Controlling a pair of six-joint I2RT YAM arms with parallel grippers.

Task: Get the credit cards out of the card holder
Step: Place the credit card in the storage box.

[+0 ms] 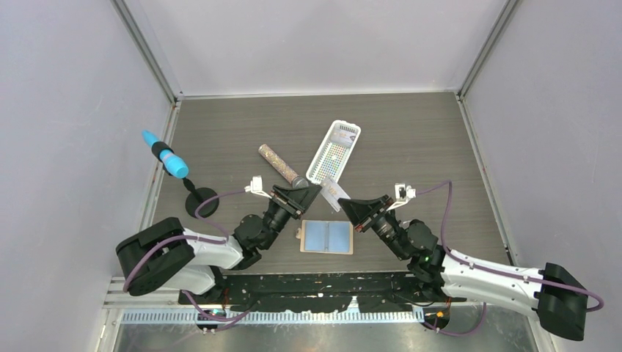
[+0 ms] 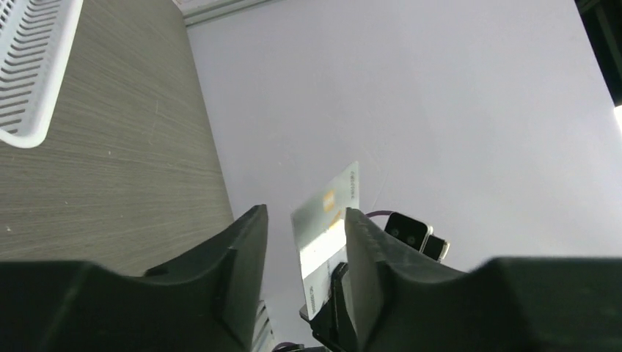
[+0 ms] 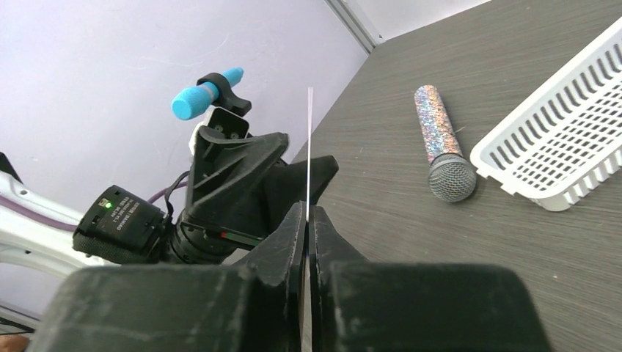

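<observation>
Pinching a credit card point(image 3: 309, 139) edge-on: right gripper point(image 3: 308, 211), jaws pressed together on the card's lower part, the rest of the card standing up clear of the fingertips. Left gripper point(image 2: 304, 215) faces it nose to nose, jaws apart with the same card standing in the gap between them. From the left wrist view the card sits close by one finger point(image 2: 367, 242); contact there cannot be told. There is a plain open gap to the other finger point(image 2: 246, 242). Seen from above, the card hangs in the air between the two grippers, above the table point(image 1: 411, 147) and just beyond the card holder point(image 1: 327, 237). The holder lies flat and unfolded, bluish pockets up, on the table between the two arms, touched by neither gripper. Whether a card sits in its pockets is not discernible. White slotted basket point(image 1: 334, 150) and glittery microphone point(image 1: 279, 165) lie farther back, well apart from the holder
</observation>
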